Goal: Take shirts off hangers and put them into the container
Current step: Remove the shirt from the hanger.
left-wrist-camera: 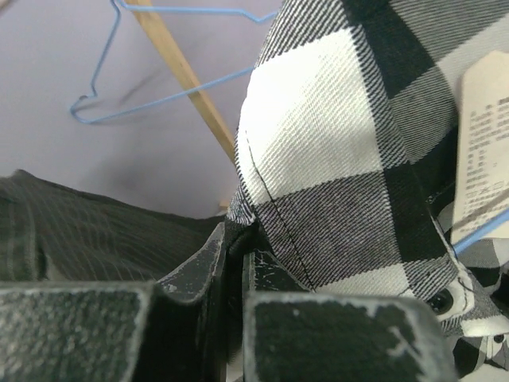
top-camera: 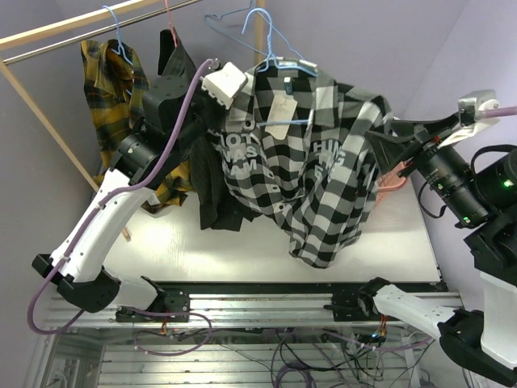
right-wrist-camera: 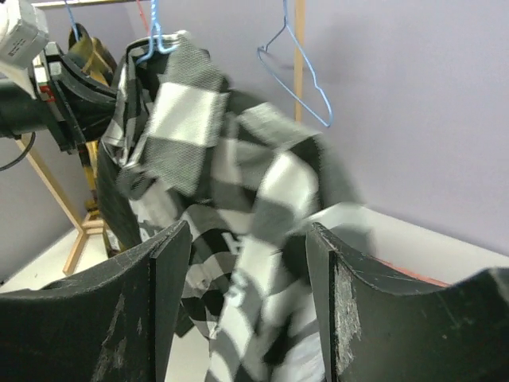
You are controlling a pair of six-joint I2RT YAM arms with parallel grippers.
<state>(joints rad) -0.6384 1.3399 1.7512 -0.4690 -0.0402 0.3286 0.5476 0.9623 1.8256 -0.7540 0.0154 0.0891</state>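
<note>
Top external view: we note the checked shirt (top-camera: 323, 162) on its blue hanger (top-camera: 279, 61), left gripper (left-wrist-camera: 235, 255) clamped on its edge, right gripper (right-wrist-camera: 248, 239) open beside it, basket (top-camera: 396, 179) mostly hidden behind it; plaid shirt (top-camera: 105, 81) and dark shirt (top-camera: 212, 190) hang too, so most work remains.

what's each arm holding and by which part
Left fingers pinch the checked shirt by a seamed edge near its top; right fingers stand open, holding nothing.
</note>
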